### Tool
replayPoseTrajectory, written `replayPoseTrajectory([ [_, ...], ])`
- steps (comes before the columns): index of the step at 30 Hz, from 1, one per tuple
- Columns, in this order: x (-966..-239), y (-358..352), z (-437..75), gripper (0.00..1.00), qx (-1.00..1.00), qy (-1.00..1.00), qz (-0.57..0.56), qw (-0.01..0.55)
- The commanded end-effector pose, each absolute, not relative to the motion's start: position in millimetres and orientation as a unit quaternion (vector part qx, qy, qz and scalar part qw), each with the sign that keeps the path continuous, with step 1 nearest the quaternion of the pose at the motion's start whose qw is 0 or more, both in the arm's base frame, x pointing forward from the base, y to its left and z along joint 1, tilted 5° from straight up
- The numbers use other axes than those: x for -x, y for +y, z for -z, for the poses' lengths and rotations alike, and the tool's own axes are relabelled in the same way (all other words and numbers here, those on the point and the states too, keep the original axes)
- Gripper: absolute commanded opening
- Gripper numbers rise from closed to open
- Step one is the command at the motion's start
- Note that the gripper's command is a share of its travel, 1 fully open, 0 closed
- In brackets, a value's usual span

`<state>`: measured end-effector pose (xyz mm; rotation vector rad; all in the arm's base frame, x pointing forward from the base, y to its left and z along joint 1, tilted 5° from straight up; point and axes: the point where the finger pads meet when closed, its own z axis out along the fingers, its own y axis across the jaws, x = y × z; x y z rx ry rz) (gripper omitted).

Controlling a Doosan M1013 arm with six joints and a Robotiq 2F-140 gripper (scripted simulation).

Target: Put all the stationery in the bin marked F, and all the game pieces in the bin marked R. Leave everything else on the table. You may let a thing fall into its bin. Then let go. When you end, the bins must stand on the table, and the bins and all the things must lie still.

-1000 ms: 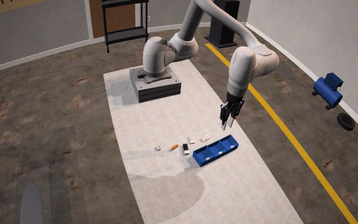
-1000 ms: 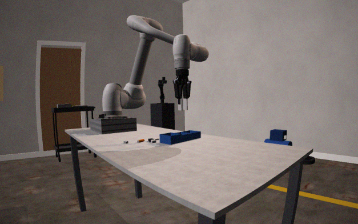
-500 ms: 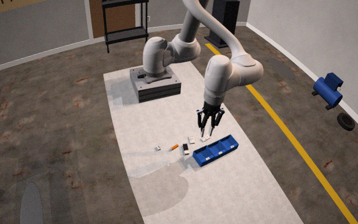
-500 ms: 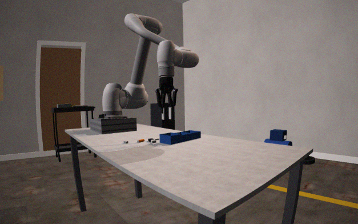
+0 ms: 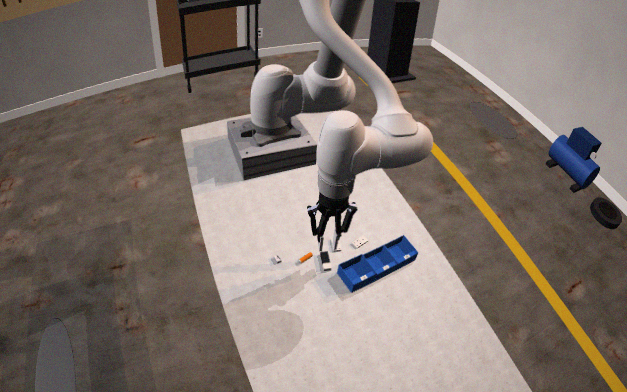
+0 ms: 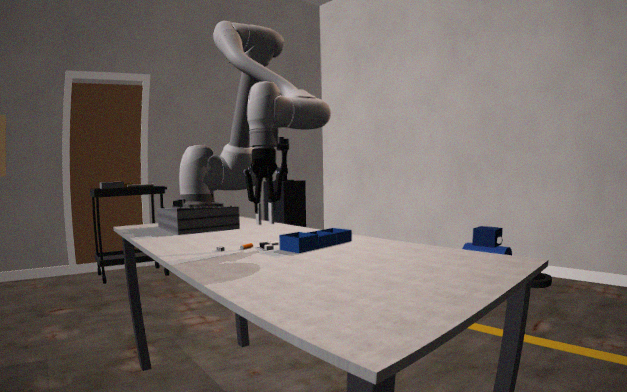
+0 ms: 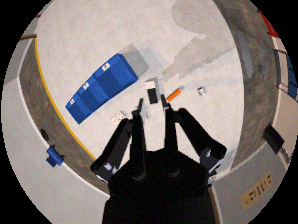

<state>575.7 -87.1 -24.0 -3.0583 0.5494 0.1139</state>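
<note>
My gripper (image 5: 329,244) hangs a little above the table with its fingers partly apart and nothing between them. Just in front of it lies a small black and white piece (image 5: 325,260). An orange marker (image 5: 305,257) and a small grey piece (image 5: 276,259) lie to its left. A white domino-like tile (image 5: 359,242) lies to its right. A blue row of three bins (image 5: 378,262) with small labels stands further right; I cannot read the letters. In the wrist view the bins (image 7: 100,86), the black piece (image 7: 153,95) and the marker (image 7: 173,96) show beyond the fingertips.
The arm's dark base block (image 5: 271,145) stands at the table's far end. The table's right edge runs close behind the bins. A black shelf cart (image 6: 127,220) stands on the floor beyond the table.
</note>
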Motion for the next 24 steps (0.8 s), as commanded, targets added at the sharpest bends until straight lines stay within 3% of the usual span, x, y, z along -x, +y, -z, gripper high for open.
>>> replayPoseTrajectory([
  [1,-573.9,-93.7,25.8,0.23,0.983,0.177,-0.036,0.017],
  [24,-576.5,-86.5,25.6,0.23,0.983,0.177,-0.036,0.017],
])
